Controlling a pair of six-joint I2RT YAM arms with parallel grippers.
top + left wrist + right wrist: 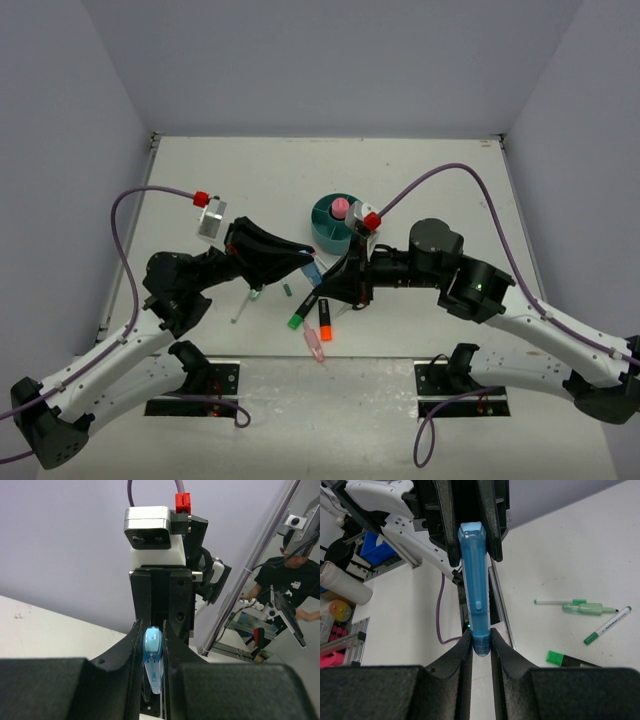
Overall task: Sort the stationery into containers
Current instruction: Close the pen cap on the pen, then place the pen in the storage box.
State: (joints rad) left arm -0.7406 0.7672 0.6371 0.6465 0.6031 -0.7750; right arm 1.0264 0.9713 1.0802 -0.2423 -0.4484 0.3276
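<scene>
The blue marker (313,270) hangs above the table between the two arms, held at both ends. My left gripper (303,264) is shut on one end of the marker (152,660); in the left wrist view its rounded light-blue tip pokes out between the fingers (135,650). My right gripper (481,642) is shut on the other, darker end of the marker (474,595). The round teal organizer (326,228) stands just behind the grippers with a pink-capped glue stick (340,207) in it.
On the table under the grippers lie a green highlighter (298,316), an orange highlighter (325,325) and a pink highlighter (314,345). Thin green and white pens (245,300) lie to the left, and show again as pens (587,609) in the right wrist view.
</scene>
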